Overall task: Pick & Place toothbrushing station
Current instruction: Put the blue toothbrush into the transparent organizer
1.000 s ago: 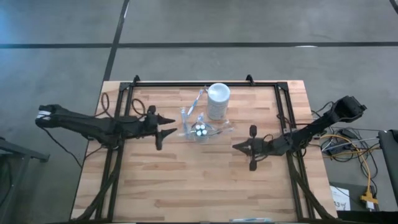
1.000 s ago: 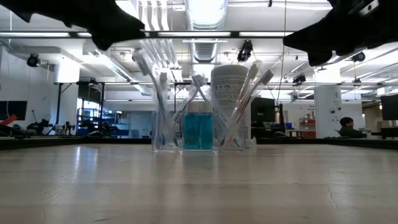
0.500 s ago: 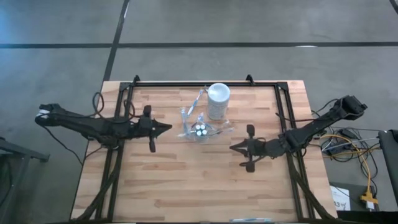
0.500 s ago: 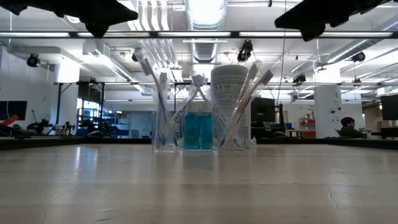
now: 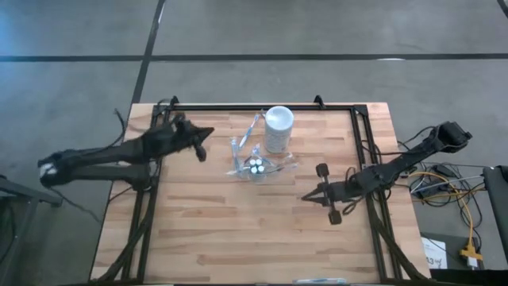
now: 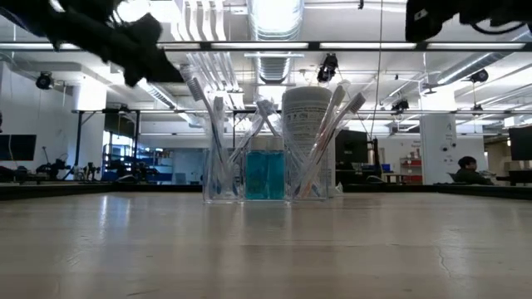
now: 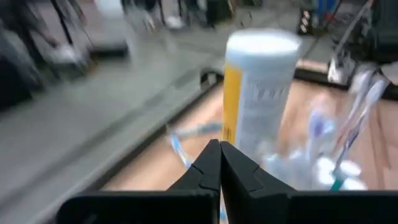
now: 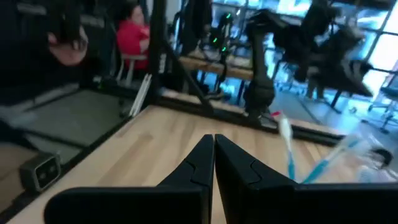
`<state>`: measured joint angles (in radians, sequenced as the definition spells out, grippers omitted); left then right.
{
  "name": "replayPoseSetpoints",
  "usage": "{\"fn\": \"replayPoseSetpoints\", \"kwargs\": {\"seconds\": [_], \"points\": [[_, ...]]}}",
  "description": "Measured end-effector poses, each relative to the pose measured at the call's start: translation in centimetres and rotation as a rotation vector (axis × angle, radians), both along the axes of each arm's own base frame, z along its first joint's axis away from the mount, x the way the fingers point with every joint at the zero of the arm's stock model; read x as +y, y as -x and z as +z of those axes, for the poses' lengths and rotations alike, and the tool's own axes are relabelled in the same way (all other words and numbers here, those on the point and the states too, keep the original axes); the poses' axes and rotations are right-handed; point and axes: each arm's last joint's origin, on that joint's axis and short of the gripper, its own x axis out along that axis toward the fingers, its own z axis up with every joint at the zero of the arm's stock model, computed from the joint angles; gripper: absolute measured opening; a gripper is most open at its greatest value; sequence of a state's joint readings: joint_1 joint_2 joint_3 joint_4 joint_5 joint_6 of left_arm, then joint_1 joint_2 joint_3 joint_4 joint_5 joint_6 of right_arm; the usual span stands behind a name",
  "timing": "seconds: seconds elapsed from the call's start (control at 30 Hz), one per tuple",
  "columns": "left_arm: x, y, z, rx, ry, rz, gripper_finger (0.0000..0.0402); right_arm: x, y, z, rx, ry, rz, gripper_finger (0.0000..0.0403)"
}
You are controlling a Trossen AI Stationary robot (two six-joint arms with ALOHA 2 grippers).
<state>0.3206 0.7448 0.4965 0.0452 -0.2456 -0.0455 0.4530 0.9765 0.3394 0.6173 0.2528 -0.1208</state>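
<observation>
The bench (image 5: 238, 222) is pale planked wood with a slight sheen, the holder (image 6: 223, 181) clear glossy plastic, beside it a matt white canister (image 6: 306, 116).

Bare table (image 5: 238, 230) lies across the whole near half, wide open to a gripper. The one cluster sits mid-table toward the far edge: white canister (image 5: 279, 127), clear holder (image 5: 255, 165) and splayed toothbrushes (image 6: 328, 137) touching or just beside each other, blocking that middle lane. Either side of it stays clear.
</observation>
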Motion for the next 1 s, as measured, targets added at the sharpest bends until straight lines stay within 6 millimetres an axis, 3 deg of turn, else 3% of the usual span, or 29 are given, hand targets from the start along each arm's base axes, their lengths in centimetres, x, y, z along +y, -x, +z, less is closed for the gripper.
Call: {"fn": "replayPoseSetpoints", "kwargs": {"seconds": [0.2,0.33,0.63,0.83,1.0], "points": [[7.3,0.3,-2.5,-0.012,0.19,-0.02,0.0002,-1.1,0.8,-2.0,0.019,0.019,-0.066,0.0008],[10.8,-0.4,-4.5,0.05,0.298,-0.025,0.0001,-1.8,1.2,-3.1,0.007,0.049,-0.127,0.0008],[16.6,-6.9,-6.3,0.312,0.407,-0.133,0.0015,-3.0,1.4,-3.7,-0.01,0.087,-0.22,0.0008],[20.2,-10.1,-6.5,0.442,0.411,-0.18,0.0039,-3.0,1.4,-3.6,-0.014,0.101,-0.218,0.0008],[22.1,-12.5,-6.7,0.588,0.404,-0.284,0.0069,-3.0,1.5,-3.7,-0.011,0.092,-0.218,0.0008]]}}
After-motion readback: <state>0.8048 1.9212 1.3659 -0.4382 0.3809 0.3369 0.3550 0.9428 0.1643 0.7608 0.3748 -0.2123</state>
